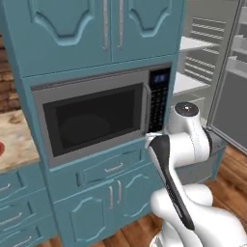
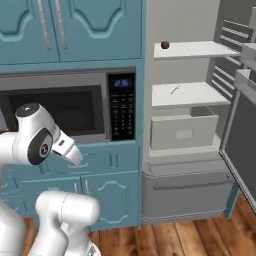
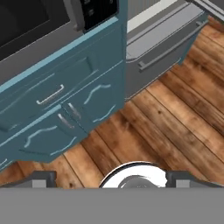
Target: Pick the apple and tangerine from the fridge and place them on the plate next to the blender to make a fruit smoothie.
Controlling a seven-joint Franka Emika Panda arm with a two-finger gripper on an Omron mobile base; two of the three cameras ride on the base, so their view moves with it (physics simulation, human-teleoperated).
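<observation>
Fridge shelf, small dark round apple

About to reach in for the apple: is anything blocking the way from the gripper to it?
Nothing visible blocks it. The fridge door stands open, and the apple sits alone at the left end of the top shelf. The open gripper points down at the wood floor, well below it.

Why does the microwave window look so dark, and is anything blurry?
Left base view: the microwave window is dull black, with no sharp glare. Right base view: the apple on the fridge shelf is a small soft-edged dot. Hand view: the wooden floor looks evenly lit.
</observation>
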